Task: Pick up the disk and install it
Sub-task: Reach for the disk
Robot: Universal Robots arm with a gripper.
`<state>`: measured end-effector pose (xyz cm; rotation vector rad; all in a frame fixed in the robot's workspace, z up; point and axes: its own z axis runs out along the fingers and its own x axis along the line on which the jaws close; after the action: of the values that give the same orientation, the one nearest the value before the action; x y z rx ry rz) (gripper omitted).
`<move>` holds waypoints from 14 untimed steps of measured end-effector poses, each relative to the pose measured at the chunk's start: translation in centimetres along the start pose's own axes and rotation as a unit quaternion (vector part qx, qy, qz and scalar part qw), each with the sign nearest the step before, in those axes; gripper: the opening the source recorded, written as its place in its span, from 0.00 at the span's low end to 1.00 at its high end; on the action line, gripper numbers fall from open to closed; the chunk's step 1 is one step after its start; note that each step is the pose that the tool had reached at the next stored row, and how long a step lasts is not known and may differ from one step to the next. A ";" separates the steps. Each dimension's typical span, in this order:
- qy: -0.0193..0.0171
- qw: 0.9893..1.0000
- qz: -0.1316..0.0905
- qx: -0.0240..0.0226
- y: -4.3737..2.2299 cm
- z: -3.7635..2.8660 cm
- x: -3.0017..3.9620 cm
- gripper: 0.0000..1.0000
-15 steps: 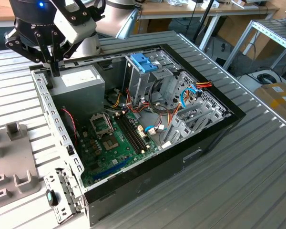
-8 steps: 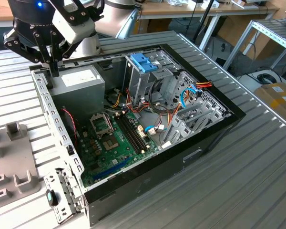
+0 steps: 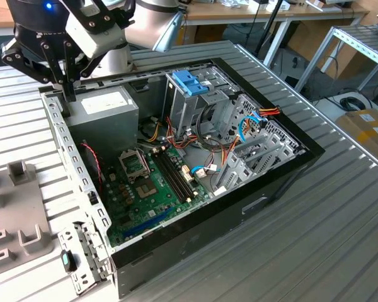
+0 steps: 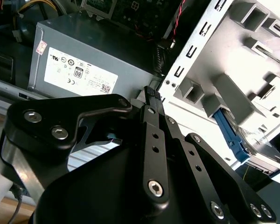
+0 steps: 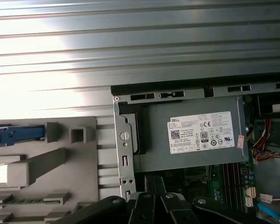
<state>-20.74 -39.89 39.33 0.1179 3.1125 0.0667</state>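
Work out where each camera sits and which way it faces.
Exterior view: off the arm, looking down slantwise at the open computer case; arm and claw at the exterior view's left.
First wrist view: on the arm, looking down at the grey box and tray; claw shows.
Second wrist view: on the arm, looking along the claw at grey box, tray and disk.
Both wrist views share claw, grey box, tray.

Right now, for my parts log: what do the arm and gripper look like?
The gripper is black, built of angular linked bars with silver bolts; a small blue light glows on its body. The arm is rounded, silver-grey.
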 end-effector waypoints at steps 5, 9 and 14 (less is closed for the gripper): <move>0.000 1.000 0.000 0.000 -0.01 -0.01 0.17 0.11; 0.000 1.000 0.000 0.000 -0.02 -0.01 0.31 0.11; 0.000 1.000 0.000 0.000 -0.03 -0.01 0.47 0.11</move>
<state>-21.21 -39.89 39.33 0.1180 3.1125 0.0666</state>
